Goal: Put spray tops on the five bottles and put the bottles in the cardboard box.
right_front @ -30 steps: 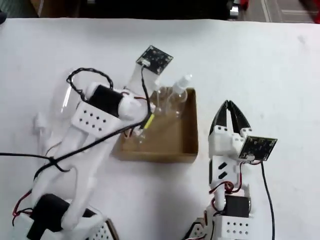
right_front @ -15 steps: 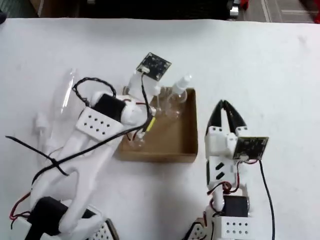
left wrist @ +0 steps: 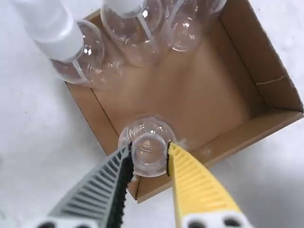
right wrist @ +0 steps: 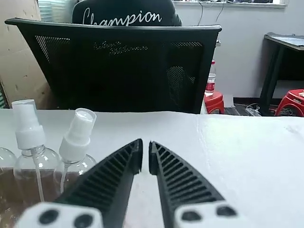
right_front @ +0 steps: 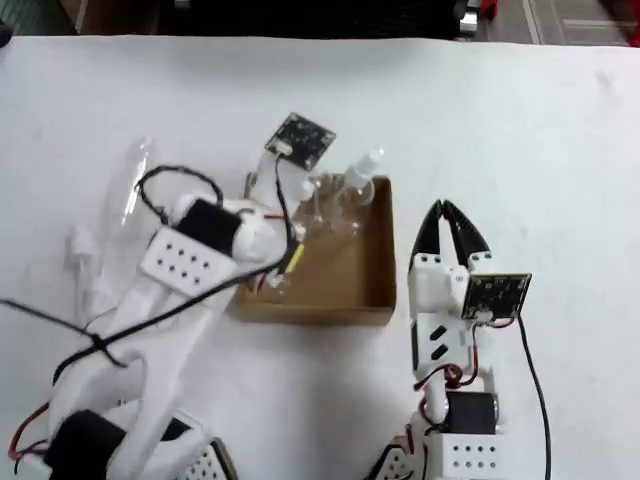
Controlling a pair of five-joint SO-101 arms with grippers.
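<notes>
A clear bottle with no spray top (left wrist: 148, 148) stands in a corner of the cardboard box (left wrist: 199, 99). My left gripper (left wrist: 148, 154) is shut on its open neck, one grey finger and one yellow finger (left wrist: 190, 175) either side. Three bottles with white spray tops (left wrist: 71, 45) stand along the box's opposite wall. From above, the left gripper (right_front: 285, 265) is at the box's (right_front: 355, 270) front left corner, with the capped bottles (right_front: 352, 195) at the back. My right gripper (right_front: 446, 208) rests right of the box, its black fingers together and holding nothing (right wrist: 145, 146).
On the table left of the box lie a clear bottle (right_front: 130, 190) and a loose white spray top (right_front: 80, 245). The left arm's cables loop over the box's left side. A black chair (right wrist: 118, 61) stands beyond the table's far edge.
The left arm's wrist has shifted slightly left and toward the front over the box. The right arm has drifted a little to the left.
</notes>
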